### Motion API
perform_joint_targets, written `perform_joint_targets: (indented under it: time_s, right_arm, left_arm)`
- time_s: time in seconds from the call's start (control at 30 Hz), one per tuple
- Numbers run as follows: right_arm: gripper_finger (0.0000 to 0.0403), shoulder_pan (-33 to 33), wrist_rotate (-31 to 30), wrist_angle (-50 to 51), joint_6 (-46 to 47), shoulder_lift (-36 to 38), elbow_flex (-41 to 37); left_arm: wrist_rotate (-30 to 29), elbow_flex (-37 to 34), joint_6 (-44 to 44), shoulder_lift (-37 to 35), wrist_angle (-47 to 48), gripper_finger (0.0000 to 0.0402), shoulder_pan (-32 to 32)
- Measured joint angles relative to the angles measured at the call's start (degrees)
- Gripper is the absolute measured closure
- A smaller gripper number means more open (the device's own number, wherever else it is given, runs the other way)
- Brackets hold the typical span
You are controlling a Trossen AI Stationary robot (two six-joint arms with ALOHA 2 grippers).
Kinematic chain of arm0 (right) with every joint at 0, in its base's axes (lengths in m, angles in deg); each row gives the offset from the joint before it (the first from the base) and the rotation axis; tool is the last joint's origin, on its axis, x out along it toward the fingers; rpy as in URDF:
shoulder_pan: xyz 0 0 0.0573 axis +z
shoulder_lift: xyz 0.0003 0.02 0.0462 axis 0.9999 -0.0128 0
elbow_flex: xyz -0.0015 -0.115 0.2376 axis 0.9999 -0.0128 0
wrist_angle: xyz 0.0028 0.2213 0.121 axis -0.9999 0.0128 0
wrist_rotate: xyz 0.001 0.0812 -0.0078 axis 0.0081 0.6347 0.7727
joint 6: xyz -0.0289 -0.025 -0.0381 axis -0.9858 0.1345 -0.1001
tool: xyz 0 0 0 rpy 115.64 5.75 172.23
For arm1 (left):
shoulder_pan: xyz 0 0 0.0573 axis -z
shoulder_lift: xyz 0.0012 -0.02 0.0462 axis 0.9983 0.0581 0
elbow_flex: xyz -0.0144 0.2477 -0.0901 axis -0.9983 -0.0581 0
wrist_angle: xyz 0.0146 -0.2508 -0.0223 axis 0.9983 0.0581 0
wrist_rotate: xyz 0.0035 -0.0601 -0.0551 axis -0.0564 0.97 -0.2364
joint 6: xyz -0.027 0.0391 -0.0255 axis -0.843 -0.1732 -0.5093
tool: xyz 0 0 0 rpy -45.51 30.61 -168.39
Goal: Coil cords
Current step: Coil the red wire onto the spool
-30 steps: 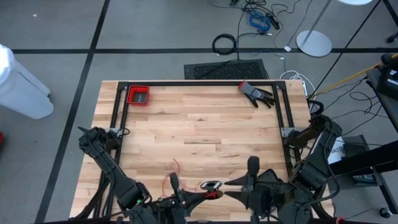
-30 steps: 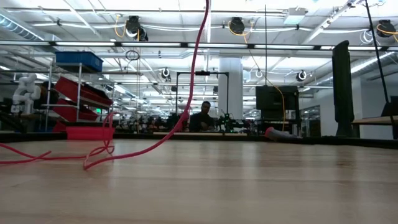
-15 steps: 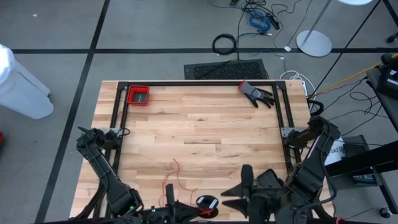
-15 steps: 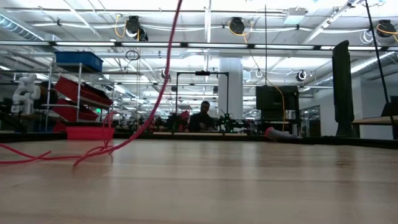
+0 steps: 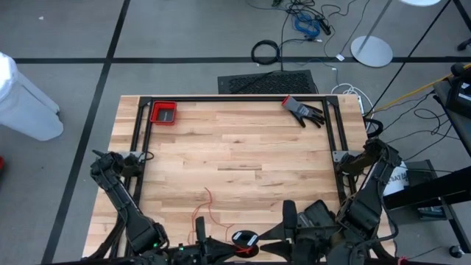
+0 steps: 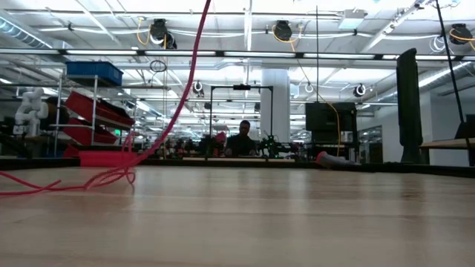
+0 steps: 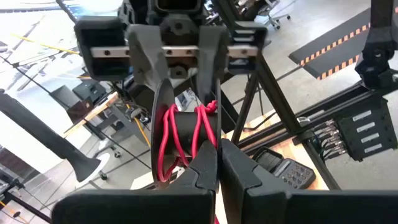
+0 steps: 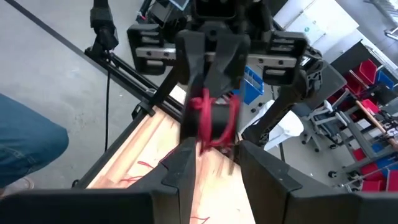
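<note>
Near table edge, centre: thin red string-like cord [image 5: 210, 215] partly wound on small round black spool [image 5: 243, 240]. Left gripper [image 5: 210, 245] pinched shut on the spool's thin rim; right gripper [image 5: 274, 237] is part open beside the spool. Loose loops remain on the wooden table [image 5: 243, 140]; coiling roughly midway.

High view: the whole tabletop [image 5: 235, 147] is seen from straight overhead, from well above, with surrounding floor included.
Low view: the scene is viewed level across the tabletop [image 6: 297, 222] from its surface height, towards the room behind.
Left wrist view: the spool [image 7: 186, 140] is seen close up, with the right arm's end effector facing the lens.
Right wrist view: the same spool [image 8: 214, 121] is seen close from the opposite side.
Shared: the red cord [image 5: 210, 213] is probably the strand in the low view [image 6: 111, 176].
</note>
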Motion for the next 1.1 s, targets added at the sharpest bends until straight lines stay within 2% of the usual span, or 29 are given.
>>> perform_joint_targets:
  time_s: [0.5, 1.0, 1.1]
  right_arm:
    - [0.0294, -2.45, -0.11, -1.39, -0.17, -0.44, 0.0]
    - [0.0394, -3.18, 0.16, -2.81, -4.04, -2.17, 0.02]
    - [0.0397, -3.15, -0.22, -3.03, -4.04, -2.18, 0.02]
  left_arm:
    - [-0.13, 0.0, -0.04, 0.0, 0.01, 0.0395, -0.07]
    - [-0.13, 0.02, -0.15, 0.0, 0.21, 0.0395, 0.09]
    - [-0.13, 0.02, -0.13, 0.0, 0.07, 0.0395, 0.09]
